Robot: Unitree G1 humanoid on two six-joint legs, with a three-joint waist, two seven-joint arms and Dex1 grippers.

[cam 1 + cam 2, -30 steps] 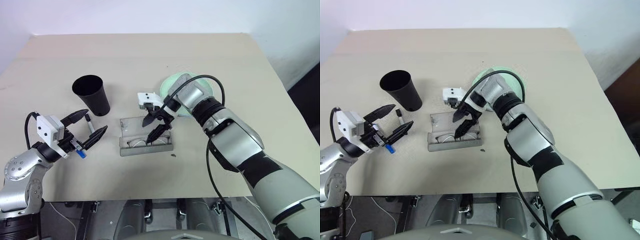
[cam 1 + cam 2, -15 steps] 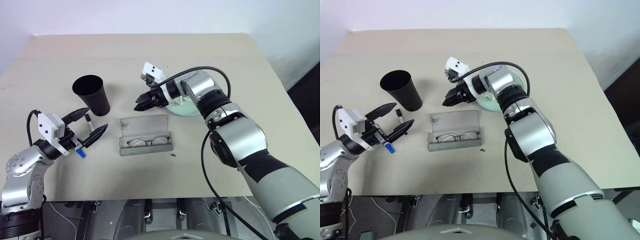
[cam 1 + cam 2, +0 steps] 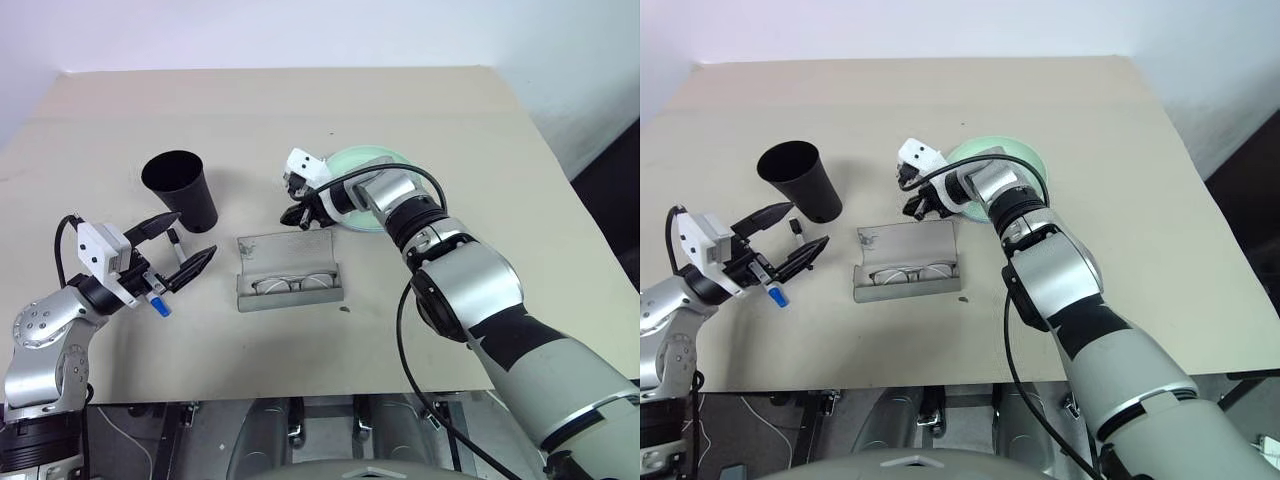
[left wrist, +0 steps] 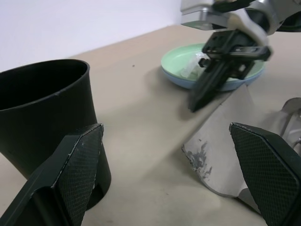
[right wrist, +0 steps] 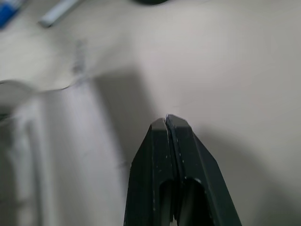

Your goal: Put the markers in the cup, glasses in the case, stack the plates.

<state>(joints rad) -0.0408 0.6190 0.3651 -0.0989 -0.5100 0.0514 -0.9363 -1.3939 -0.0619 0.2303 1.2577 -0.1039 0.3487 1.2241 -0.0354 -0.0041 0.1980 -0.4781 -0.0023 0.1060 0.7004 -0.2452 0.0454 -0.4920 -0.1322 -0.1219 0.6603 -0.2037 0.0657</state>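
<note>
Over at 6 o'clock, glasses (image 3: pixel 291 284) sit in the open case (image 3: pixel 289 273); plates (image 3: pixel 362 190) stacked, markers (image 3: pixel 176 246) still out. Right end effector (image 3: pixel 301 216) pinched empty, left end effector (image 3: pixel 180 250) spread wide.

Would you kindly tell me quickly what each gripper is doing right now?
Left gripper: open, holding nothing.
Right gripper: shut, holding nothing, at the case lid's edge.

One cup (image 3: pixel 181 189) at ten o'clock. Two markers (image 3: pixel 176 246) at nine o'clock, one black-capped, one blue-capped (image 3: pixel 161 307). One open case (image 3: pixel 288 270) at centre, one pair of glasses (image 3: pixel 292 285) inside. Two stacked plates (image 3: pixel 375 165) at one o'clock. One table (image 3: pixel 300 110). Two hands: left (image 3: pixel 172 249), right (image 3: pixel 296 217).
</note>
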